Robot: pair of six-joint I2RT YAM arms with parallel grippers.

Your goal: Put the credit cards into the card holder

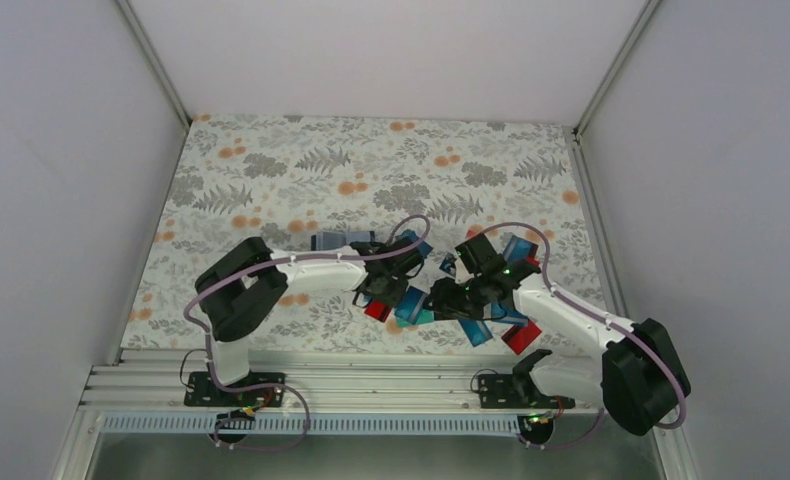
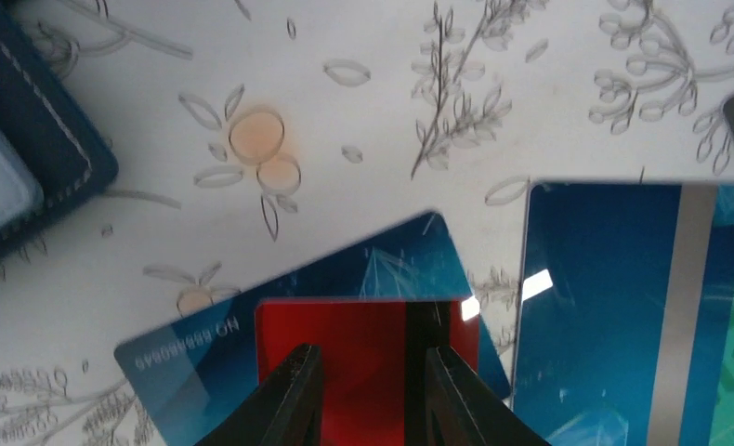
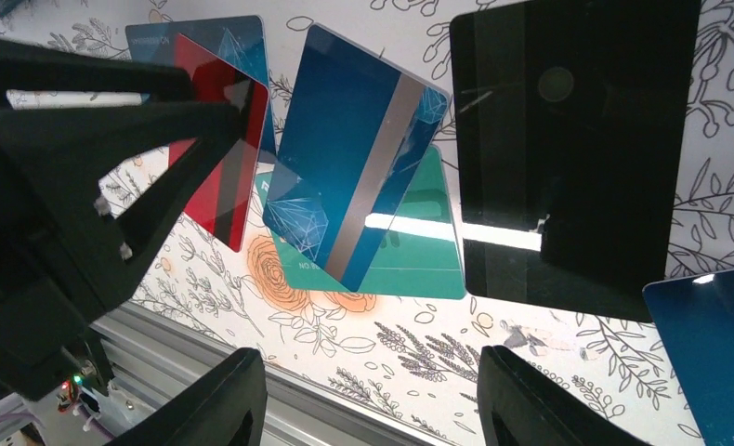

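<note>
Holder (image 2: 29, 139): cut off by left edge, only a corner shows. Red card (image 2: 345, 325): near end hidden behind left gripper (image 2: 371, 358) and bottom edge. Striped blue card (image 2: 614, 307): runs off bottom edge. Top view: arms (image 1: 316, 268) cover most cards (image 1: 411, 305); markings too small to read.

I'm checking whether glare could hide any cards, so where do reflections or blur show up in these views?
Right wrist view: a bright white streak crosses the black card and the teal card. Left wrist view: small glints on the striped blue card and at the red card's corner, and motion blur. Top external view: even light, no glare.
</note>
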